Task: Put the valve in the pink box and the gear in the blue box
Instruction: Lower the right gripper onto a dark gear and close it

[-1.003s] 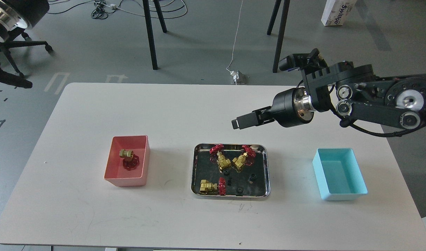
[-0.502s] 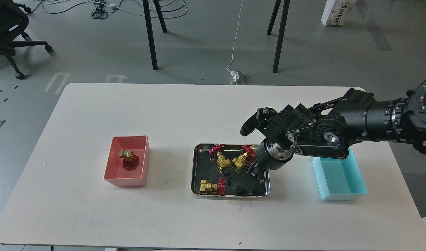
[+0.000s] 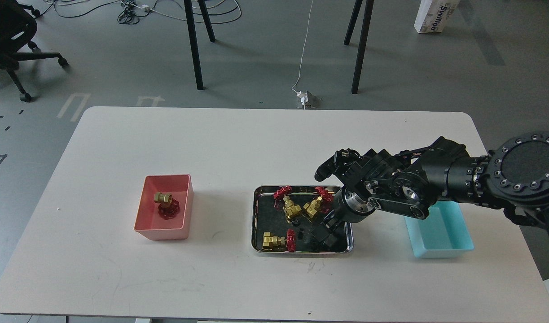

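One valve (image 3: 165, 204) lies in the pink box (image 3: 184, 211) at the table's left. Three more valves (image 3: 288, 205), (image 3: 316, 205), (image 3: 276, 241) lie in the steel tray (image 3: 256, 224) at the middle. A tiny black gear (image 3: 301, 233) lies on the tray floor by the lower valve; other gears are hidden or too dark to tell. My right gripper (image 3: 322, 232) reaches down into the tray's right half, dark against the tray, and its fingers cannot be told apart. The blue box (image 3: 454, 235) stands at the right, partly covered by my right arm. My left gripper is out of view.
My right arm (image 3: 436, 184) spans from the right edge over the blue box's far-left corner to the tray. Chair and stool legs (image 3: 193, 45) stand on the floor beyond the table.
My right gripper swung from above the table down into the tray's right side. The tray has slid a little to the right. My left arm left the view at top left.
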You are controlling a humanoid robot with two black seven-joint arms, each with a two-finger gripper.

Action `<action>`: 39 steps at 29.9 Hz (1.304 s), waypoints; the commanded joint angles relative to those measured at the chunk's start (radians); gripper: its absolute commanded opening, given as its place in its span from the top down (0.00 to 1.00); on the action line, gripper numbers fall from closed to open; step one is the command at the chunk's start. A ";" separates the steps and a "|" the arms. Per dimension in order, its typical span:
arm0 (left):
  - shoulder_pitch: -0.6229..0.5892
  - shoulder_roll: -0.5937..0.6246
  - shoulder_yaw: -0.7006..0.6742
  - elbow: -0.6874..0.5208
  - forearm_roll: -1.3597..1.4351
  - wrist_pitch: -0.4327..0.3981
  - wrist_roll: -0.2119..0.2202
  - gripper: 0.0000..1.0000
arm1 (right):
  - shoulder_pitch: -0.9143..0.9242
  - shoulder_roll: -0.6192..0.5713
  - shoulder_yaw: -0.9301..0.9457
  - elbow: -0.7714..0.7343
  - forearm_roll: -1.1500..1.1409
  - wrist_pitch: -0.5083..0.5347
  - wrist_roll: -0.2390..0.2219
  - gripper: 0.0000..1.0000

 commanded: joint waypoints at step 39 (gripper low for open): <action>-0.006 0.011 -0.006 0.000 -0.002 0.001 0.002 0.11 | 0.032 0.000 -0.048 -0.002 -0.064 -0.008 0.130 0.37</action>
